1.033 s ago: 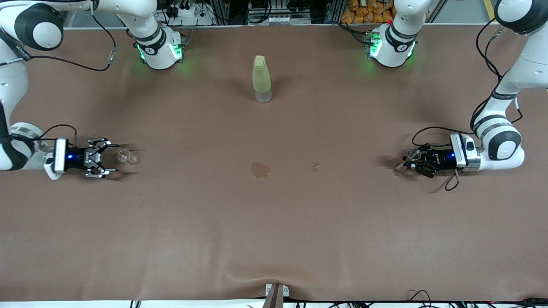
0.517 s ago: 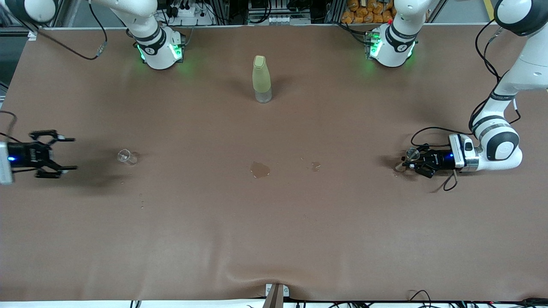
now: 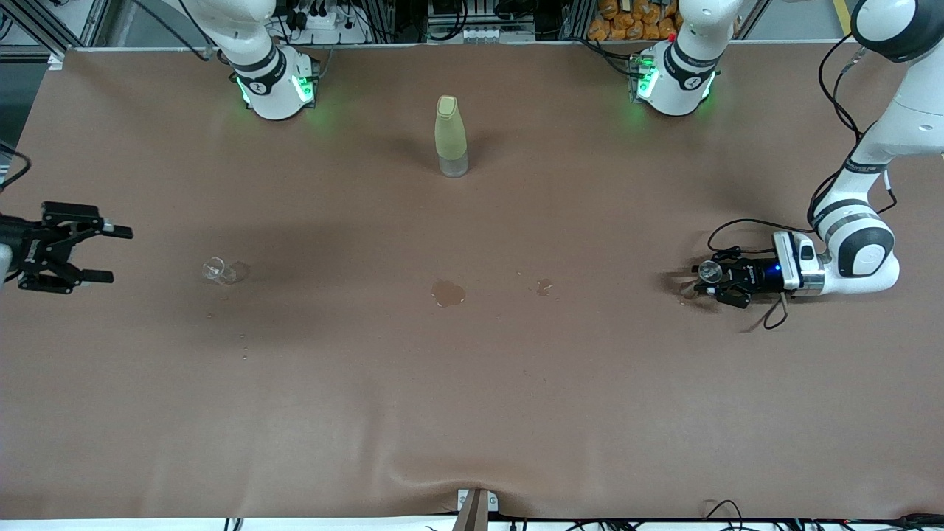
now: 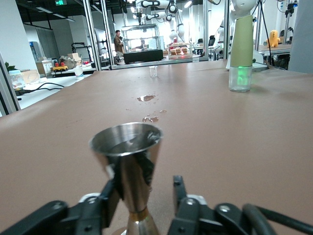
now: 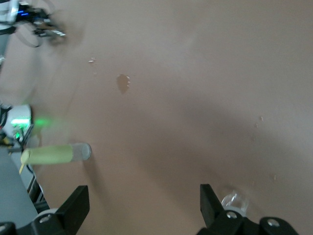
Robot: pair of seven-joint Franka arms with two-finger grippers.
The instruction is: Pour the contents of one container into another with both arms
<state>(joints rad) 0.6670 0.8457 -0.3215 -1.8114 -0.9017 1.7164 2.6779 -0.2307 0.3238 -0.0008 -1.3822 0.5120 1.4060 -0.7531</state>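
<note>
- By my reading the pour itself is over. A small clear glass (image 3: 218,271) stands upright and alone on the table (image 3: 472,413), at about nine o'clock from the table's centre in the front view.
- The metal jigger (image 3: 710,271) stands at about three o'clock, well apart from the glass.
- A wet puddle (image 3: 448,292) lies near the centre, with a smaller spot (image 3: 544,286) at its three o'clock. Some liquid seems to have missed its mark.
- A yellow-green bottle (image 3: 450,136) stands untouched at twelve o'clock.
- What is left looks like clearing the arms away from both vessels. Whether the glass holds any liquid is too small to tell.
- The right gripper (image 3: 74,251) hangs over the table's nine o'clock edge. Its fingers are spread wide and hold nothing, and they point toward the glass from a clear gap away.
- The left gripper (image 4: 144,188) lies low at three o'clock, forearm stretched level above the table. The jigger stands between its parted fingers: one finger is close against the cup, the other shows a gap, so the grip looks released.
</note>
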